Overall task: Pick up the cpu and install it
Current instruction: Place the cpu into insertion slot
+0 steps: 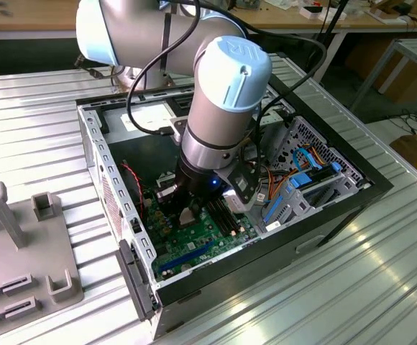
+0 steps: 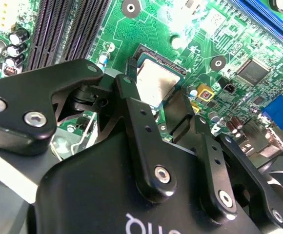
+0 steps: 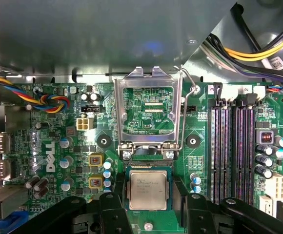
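Observation:
The cpu (image 3: 148, 189), a flat square with a dull grey centre, lies level in the black socket on the green motherboard (image 3: 49, 141). My gripper (image 3: 149, 207) straddles it, with a black finger (image 3: 113, 212) tight against each of two opposite sides. In the second wrist view the cpu (image 2: 153, 80) sits between the same fingers of the gripper (image 2: 153, 105). The socket's metal load plate (image 3: 149, 105) is swung up and open just beyond the cpu. In the exterior view my gripper (image 1: 187, 208) reaches down into the open computer case (image 1: 93, 144).
Long black memory slots (image 3: 232, 151) run beside the socket. Yellow and black power cables (image 3: 258, 51) hang over one corner of the board. Blue cables and a drive cage (image 1: 302, 183) fill the case toward the exterior view's right. A grey fixture (image 1: 14, 244) stands outside it.

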